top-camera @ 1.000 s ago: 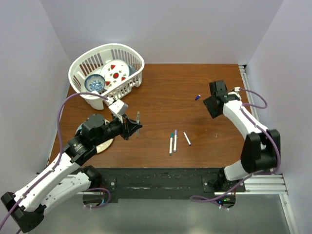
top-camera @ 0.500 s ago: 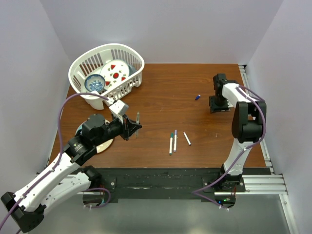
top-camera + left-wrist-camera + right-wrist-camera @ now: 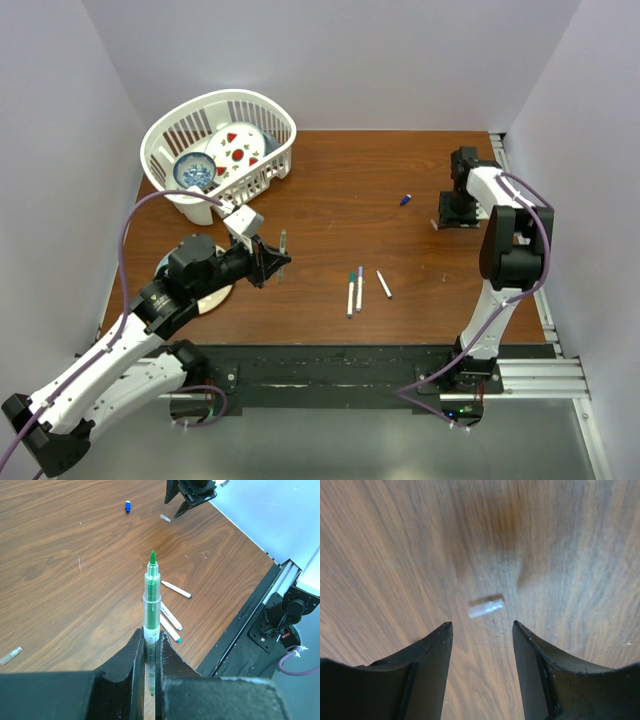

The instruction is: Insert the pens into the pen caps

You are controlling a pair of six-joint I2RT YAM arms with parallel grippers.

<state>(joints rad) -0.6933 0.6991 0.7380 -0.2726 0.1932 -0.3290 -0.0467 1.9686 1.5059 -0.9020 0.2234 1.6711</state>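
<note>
Two grippers in view. The left gripper [image 3: 150,666] is clamped on a green pen [image 3: 151,600] low on its barrel, with the bare green tip sticking out past the fingertips. Just beyond these jaws and a little to their right, three pens [image 3: 170,616] lie close together on the table [image 3: 65,570], not touching the held pen. Well ahead of the jaws lies a blue cap [image 3: 128,506]. The right gripper [image 3: 482,626] has its jaws apart and grips nothing. A clear cap [image 3: 486,607] lies flat on the wood between the fingertips and just past them, touching neither. A white basket [image 3: 225,94] sits close behind the left gripper.
</note>
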